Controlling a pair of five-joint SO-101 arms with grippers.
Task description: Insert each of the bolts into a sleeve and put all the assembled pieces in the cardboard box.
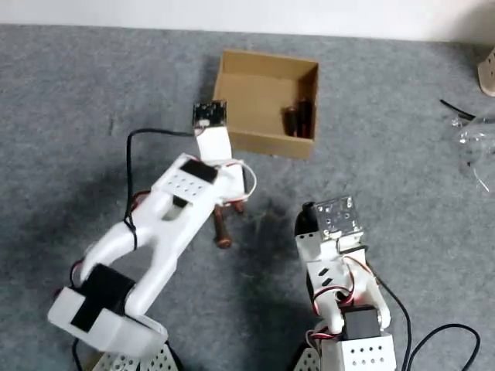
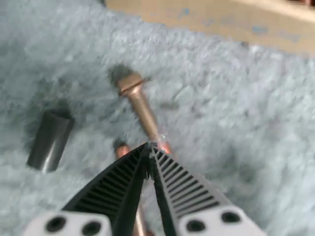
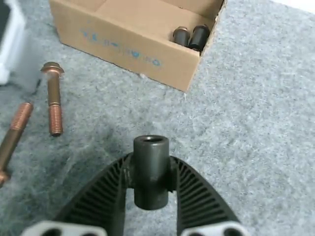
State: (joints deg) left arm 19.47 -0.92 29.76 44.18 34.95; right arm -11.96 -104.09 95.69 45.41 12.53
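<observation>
While right gripper (image 3: 150, 162) clamps dark sleeve (image 3: 150, 174) between fingers, left gripper (image 2: 149, 147) is pinched closed, with tips at threaded end of bolt (image 2: 139, 105) lying on carpet (image 1: 402, 154). Second bolt (image 3: 15, 135) lies partly under that gripper; loose sleeve (image 2: 49, 140) near. Farther off, box (image 3: 123, 46) holds two assembled pieces (image 3: 191, 35) against one wall.

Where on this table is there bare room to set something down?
Bare carpet lies left of the cardboard box, beyond the left arm, and between the box and the cables at the right edge. It is crowded between the two arms: bolts lie by the left arm, and the right fingers hold a sleeve.
</observation>
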